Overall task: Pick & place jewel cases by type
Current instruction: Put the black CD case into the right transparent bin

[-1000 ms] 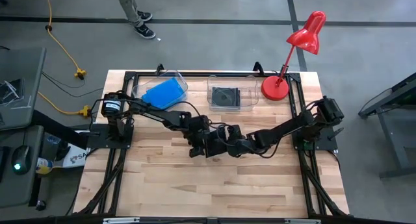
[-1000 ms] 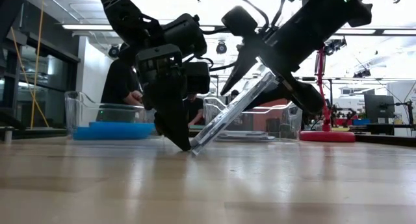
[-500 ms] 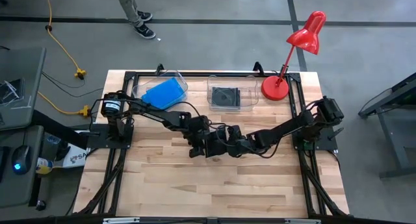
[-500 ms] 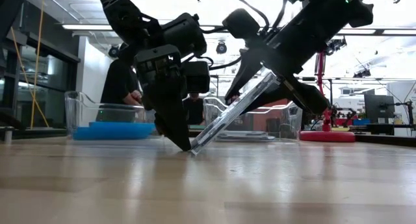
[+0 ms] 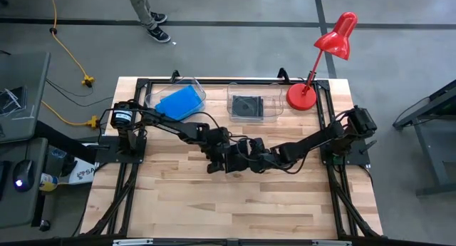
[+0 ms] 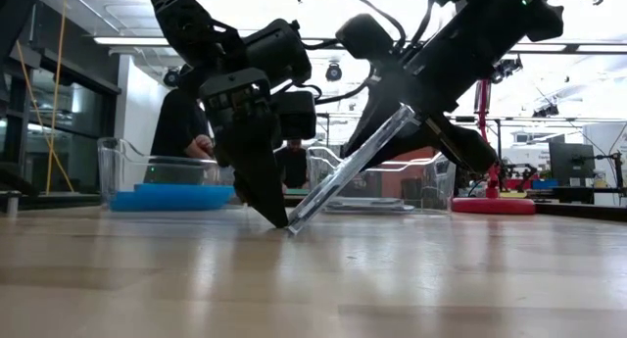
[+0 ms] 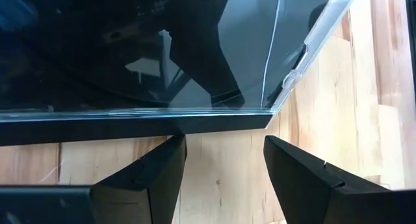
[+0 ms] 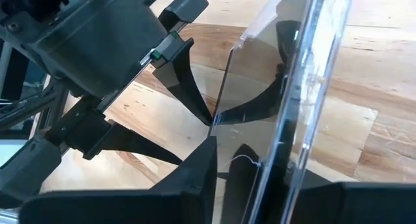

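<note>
Far left of the table (image 5: 178, 203), at its back edge, a clear tub (image 5: 179, 98) holds the blue cases (image 5: 178, 101), bright and flat, lying stacked on the tub floor; in the low view they show as a blue slab (image 6: 171, 196) behind the tub wall. Next along the back edge sits a second clear tub (image 5: 253, 103) with a black case (image 5: 247, 105) lying flat in it, a round disc shape visible on its cover. Beyond it stands a red desk lamp (image 5: 324, 53), its base on the table's back right corner.

Now to the middle of the table, where both arms meet. The left arm reaches in from its mount on the left side, and the left gripper (image 6: 263, 203) points steeply down, fingertips at the wood. Its fingers (image 7: 146, 175) stand apart with bare table between them, and they close on nothing; they sit just at the lower edge of the tilted case (image 6: 348, 167).

That case is thin, with a dark face and clear plastic edges, and it leans steeply, its lower corner on the table and its upper end raised toward the right. The right arm stretches in low from the right side, and the right gripper (image 6: 407, 113) has a finger on either face of the case's upper part, narrowed around it and propping it up.

A person (image 6: 181, 127) in dark clothes stands behind the table.
</note>
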### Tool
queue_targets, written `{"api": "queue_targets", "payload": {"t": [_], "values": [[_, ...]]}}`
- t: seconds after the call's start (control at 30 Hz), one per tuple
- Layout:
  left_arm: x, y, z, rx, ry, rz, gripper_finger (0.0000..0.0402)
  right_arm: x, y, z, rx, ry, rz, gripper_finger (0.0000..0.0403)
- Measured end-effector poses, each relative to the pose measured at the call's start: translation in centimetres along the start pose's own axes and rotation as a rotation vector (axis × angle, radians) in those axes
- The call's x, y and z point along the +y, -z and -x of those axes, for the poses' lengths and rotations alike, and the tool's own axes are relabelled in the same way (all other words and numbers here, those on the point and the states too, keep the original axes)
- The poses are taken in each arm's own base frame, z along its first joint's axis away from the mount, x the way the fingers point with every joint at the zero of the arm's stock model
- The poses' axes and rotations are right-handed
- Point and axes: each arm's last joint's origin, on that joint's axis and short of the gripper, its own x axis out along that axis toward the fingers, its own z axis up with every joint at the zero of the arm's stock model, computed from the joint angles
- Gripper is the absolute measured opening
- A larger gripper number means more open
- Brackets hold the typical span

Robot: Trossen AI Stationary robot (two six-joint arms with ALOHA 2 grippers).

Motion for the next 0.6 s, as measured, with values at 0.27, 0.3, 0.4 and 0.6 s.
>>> {"api": "queue_targets", "payload": {"t": [0.27,0.3,0.4,0.6], "values": [[0.4,-0.2,0.5,-0.007,-0.005,-0.037,0.0211,-0.2,0.0,0.0,0.005,0.016,0.007,0.0033],[0.7,-0.2,0.7,-0.009,-0.011,-0.039,0.0211,-0.2,0.0,0.0,0.005,0.016,0.007,0.0029],[1.5,-0.3,2.3,-0.012,-0.082,-0.037,0.0211,-0.2,0.0,0.0,0.005,0.015,0.007,0.0016],[2.5,-0.8,7.1,-0.045,-0.234,-0.057,0.0211,-0.1,0.0,0.0,0.004,0.012,0.027,0.0003]]}}
